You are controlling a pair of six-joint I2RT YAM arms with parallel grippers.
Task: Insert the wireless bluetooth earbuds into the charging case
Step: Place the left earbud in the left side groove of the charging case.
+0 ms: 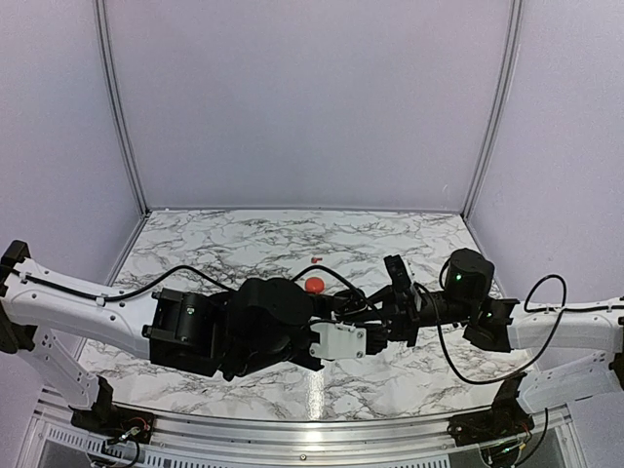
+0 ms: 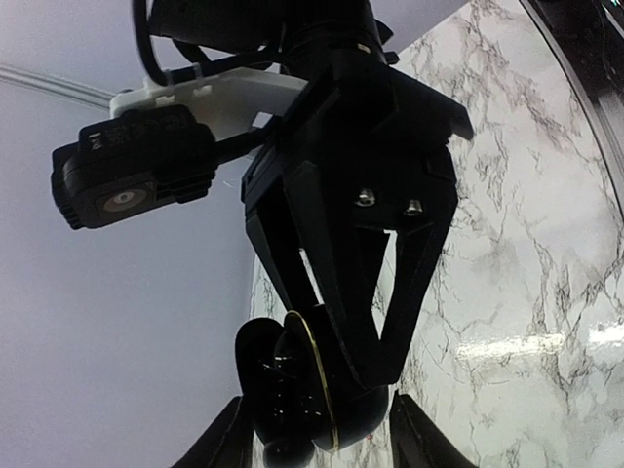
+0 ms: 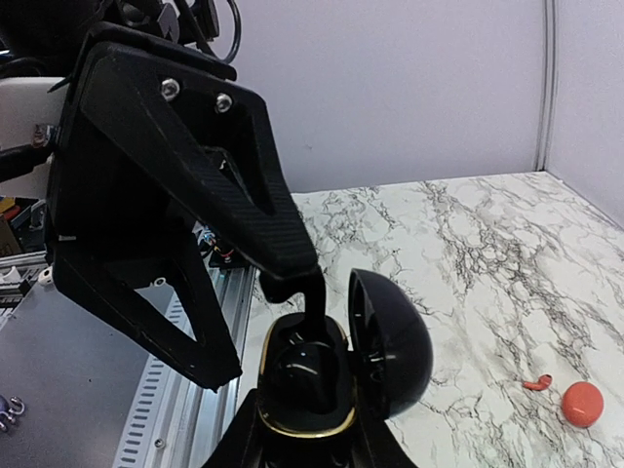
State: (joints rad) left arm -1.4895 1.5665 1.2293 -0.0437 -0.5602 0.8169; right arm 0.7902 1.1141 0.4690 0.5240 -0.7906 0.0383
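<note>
My right gripper (image 3: 307,444) is shut on the black oval charging case (image 3: 292,427), which has a gold rim. Its lid (image 3: 392,341) stands open to the right. A black earbud (image 3: 310,375) lies in the case's well. My left gripper (image 3: 261,327) hangs over the case from the upper left, its fingers apart and one fingertip (image 3: 292,278) just above the well. In the left wrist view the case (image 2: 292,390) sits between my left fingers (image 2: 222,441). A small red earbud (image 3: 535,382) lies loose on the marble.
A round red case (image 3: 582,403) rests on the marble table (image 3: 468,253) beside the red earbud; from above, the red case (image 1: 313,284) is just beyond the arms. An aluminium rail (image 3: 185,390) runs along the near edge. Grey walls enclose the table.
</note>
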